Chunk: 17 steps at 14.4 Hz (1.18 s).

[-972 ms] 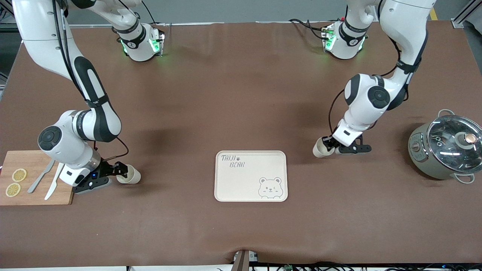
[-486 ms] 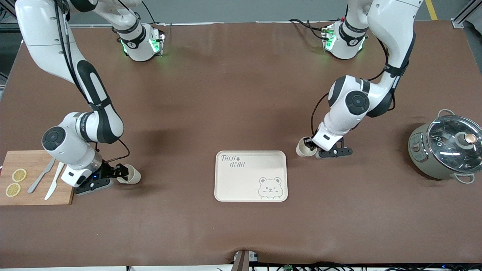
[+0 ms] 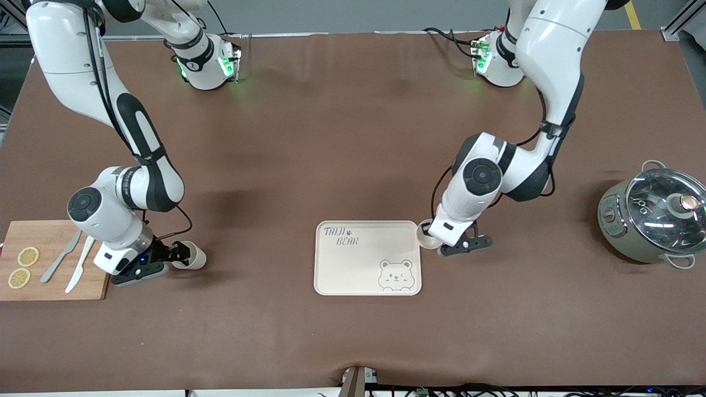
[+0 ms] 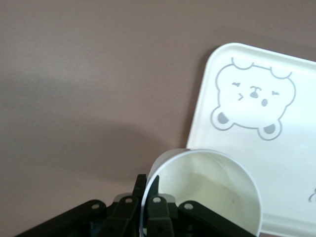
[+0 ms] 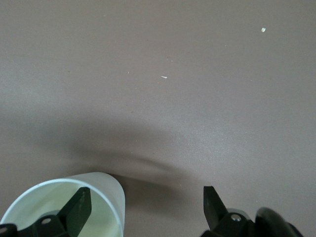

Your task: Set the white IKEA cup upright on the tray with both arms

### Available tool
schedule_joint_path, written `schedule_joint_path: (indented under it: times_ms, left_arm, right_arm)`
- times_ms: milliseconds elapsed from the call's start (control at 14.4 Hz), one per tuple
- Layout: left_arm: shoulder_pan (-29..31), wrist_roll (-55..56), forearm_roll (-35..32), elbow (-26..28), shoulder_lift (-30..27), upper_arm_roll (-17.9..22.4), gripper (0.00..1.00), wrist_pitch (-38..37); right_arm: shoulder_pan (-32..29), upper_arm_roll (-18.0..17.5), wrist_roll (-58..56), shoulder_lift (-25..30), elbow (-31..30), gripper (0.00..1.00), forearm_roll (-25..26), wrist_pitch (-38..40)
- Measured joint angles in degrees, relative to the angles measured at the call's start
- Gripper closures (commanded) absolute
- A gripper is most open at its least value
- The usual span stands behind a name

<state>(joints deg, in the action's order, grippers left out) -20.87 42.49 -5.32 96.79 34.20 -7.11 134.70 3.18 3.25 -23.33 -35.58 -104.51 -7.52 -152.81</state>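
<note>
Flat cream rectangular tray [image 3: 358, 259] with grey bear drawing, mid-table. Left gripper [image 3: 431, 236] clenched on a white plastic cup's [image 3: 426, 235] rim, over the tray's edge. Right gripper [image 3: 177, 257] spread around second white cup [image 3: 194, 257], beside wooden cutting board [image 3: 52, 262].

Both arms were chunky glossy white shells with black bands at the joints and round dark caps on the elbows, thin black cables looping along the outside. The bases glowed green at the table's edge. The left gripper [image 3: 429, 236] and right gripper [image 3: 175, 255] were small, matte black, with silver screws showing.
</note>
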Motion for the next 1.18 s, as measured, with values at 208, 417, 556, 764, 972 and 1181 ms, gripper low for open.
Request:
schedule_joint_path:
  times_ms: [208, 417, 556, 764, 972, 1181]
  left_arm:
    - [-1.9, 3.6, 0.0, -3.68, 3.32, -0.01, 1.0, -0.01]
    - [-4.11, 6.8, 0.0, -6.1, 5.35, 0.01, 1.0, -0.02]
    - [-5.14, 8.08, 0.0, -6.67, 5.87, 0.06, 1.0, -0.02]
    - [-5.82, 9.17, 0.0, -7.61, 6.65, 0.11, 1.0, -0.02]
    - [-6.34, 9.52, 0.0, -8.7, 7.54, 0.39, 1.0, 0.04]
    - [-6.7, 10.55, -1.04, -9.3, 8.3, 0.52, 1.0, 1.99]
  right_arm:
    - [0.07, -0.02, -0.3, -0.01, 0.0, 0.44, 0.0, -0.01]
    - [0.43, -0.04, -0.39, -0.01, 0.01, 0.7, 0.0, 0.01]
    - [0.69, -0.04, -0.4, -0.01, 0.01, 0.75, 0.0, 0.02]
    - [1.03, -0.04, -0.4, -0.01, 0.01, 0.98, 0.0, 0.02]
    - [1.44, -0.21, -0.39, 0.75, 0.11, 1.0, -0.16, 0.08]
    - [1.46, -0.17, -0.39, 0.72, 0.1, 1.0, -0.16, 0.06]
